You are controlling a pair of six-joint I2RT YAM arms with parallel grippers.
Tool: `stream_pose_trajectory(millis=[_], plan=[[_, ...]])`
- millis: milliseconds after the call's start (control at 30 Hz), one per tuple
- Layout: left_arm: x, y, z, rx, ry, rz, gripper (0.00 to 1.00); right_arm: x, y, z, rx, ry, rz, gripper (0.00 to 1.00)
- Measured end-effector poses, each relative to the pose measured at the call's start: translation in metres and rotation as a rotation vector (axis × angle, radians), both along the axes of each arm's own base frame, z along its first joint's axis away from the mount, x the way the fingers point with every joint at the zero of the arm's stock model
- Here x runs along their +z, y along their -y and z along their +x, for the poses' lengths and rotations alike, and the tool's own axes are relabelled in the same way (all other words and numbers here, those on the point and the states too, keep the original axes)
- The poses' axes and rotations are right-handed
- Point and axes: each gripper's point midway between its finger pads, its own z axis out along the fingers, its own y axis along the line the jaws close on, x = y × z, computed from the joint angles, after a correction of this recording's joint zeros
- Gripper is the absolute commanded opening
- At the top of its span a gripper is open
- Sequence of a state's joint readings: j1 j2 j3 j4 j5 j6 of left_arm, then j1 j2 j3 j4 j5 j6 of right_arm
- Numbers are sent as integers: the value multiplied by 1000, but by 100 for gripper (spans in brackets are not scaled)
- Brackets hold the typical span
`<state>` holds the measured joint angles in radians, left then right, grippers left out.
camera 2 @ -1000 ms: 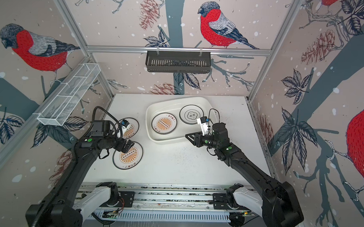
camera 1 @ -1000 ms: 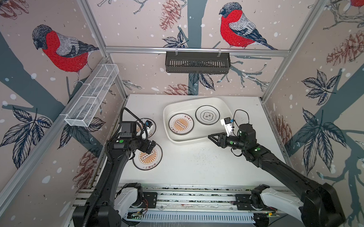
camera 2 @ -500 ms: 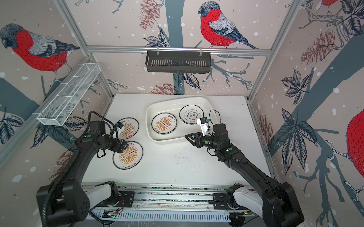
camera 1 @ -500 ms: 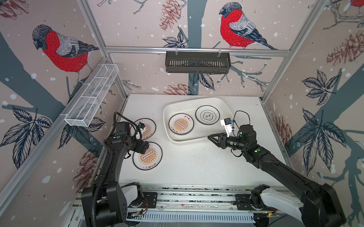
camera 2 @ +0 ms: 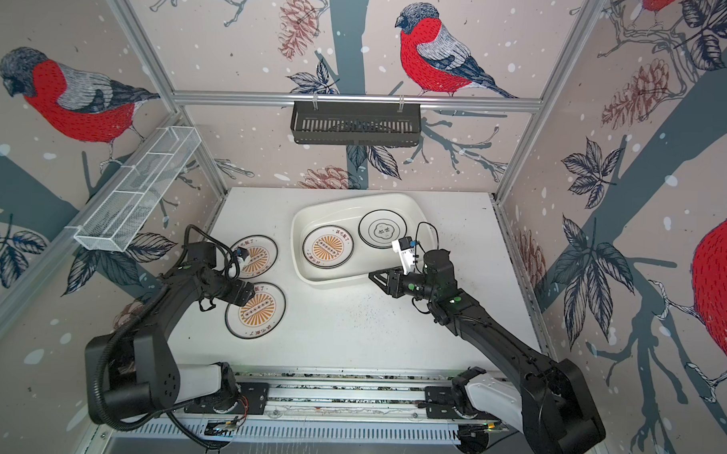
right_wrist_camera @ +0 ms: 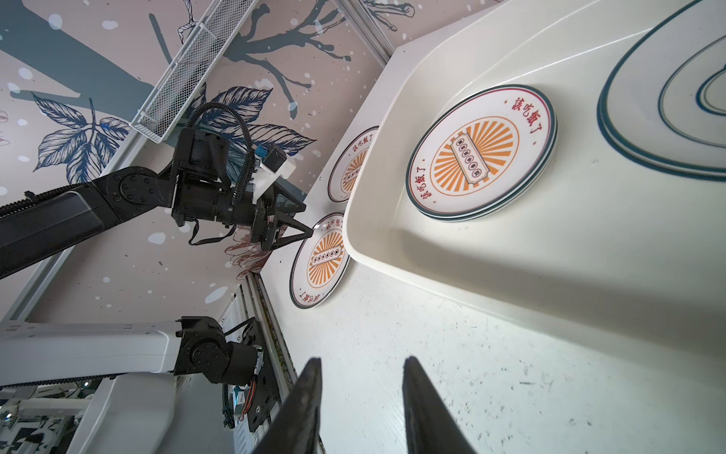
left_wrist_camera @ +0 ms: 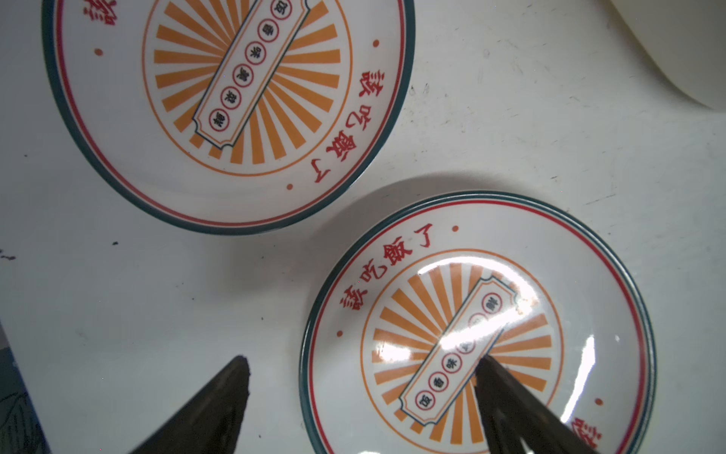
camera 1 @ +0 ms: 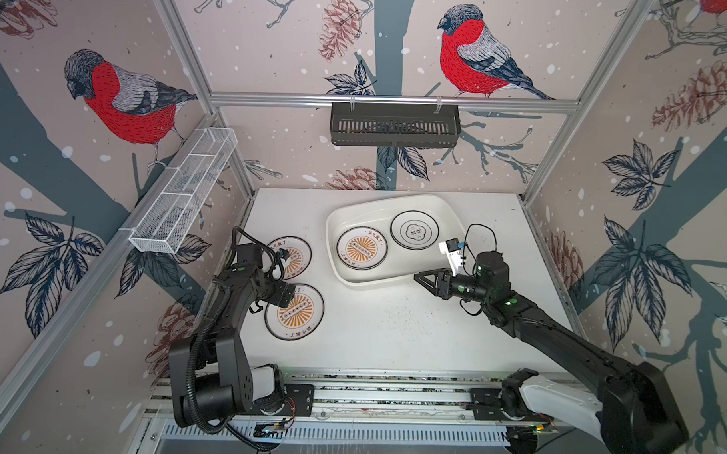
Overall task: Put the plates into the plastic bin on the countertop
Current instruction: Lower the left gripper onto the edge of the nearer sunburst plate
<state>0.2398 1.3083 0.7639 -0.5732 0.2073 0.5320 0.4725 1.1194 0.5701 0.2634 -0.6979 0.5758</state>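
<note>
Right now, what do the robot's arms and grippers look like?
The left arm and right arm are matte black with white base links and small green lights. The left gripper and right gripper end in thin tapered black jaws. A ribbed black cable loops along the left arm; a white camera block with a blue plug tops the right wrist.

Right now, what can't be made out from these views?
- Far loose plate: part hidden by the left arm, both top views.
- Near plate: cut off by the left wrist view's edge; left gripper contact unclear.
- Emblem plate: cut off by the right wrist view's edge.
- Stack under the bin's sunburst plate: count unclear, right wrist view, top plate covers it.
</note>
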Motion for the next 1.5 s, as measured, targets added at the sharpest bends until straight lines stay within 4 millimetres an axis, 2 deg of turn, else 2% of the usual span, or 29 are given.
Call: stream_pose_trajectory(millis=[600,900,1500], plan=[[-40,-9,1,-11,-118,-45,82,-5,0,-2,3,-11,-2,36],[-44,-10,5,-31,-152,-114,75,-7,0,-2,3,-16,-4,35],[-41,17,-8,-142,-189,-249,58,-11,-2,2,1,-38,1,34]])
